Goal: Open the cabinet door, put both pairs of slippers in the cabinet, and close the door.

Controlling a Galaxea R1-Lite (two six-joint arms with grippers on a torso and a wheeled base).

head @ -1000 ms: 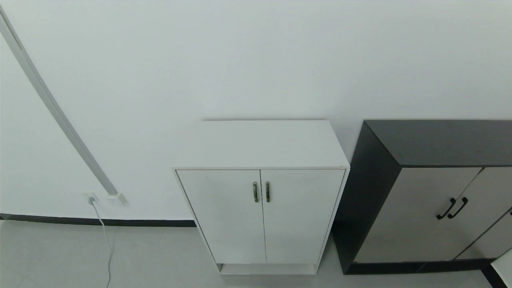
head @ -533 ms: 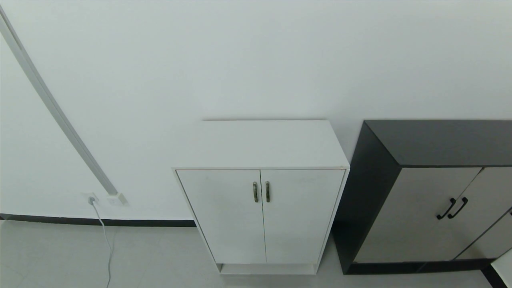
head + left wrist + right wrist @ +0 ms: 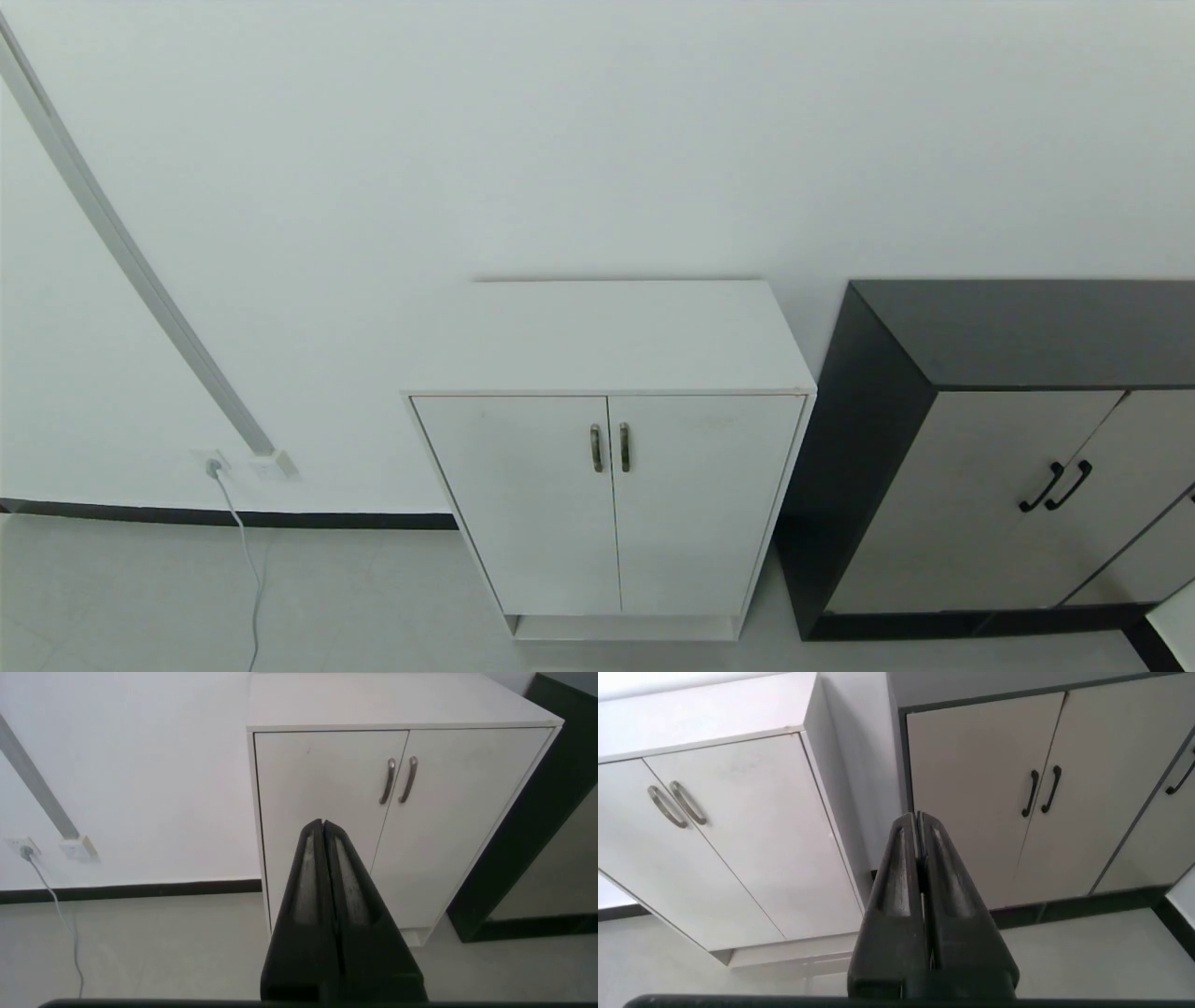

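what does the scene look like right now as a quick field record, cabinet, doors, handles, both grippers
white cabinet: on the floor against the wall
doors: both shut
handles: two vertical bars side by side at the centre seam
left gripper: shut, empty, short of the white cabinet
right gripper: shut, empty, apart from both cabinets
dark cabinet: to the robot's right of the white cabinet, doors shut
wall socket: left of the white cabinet, cable plugged in
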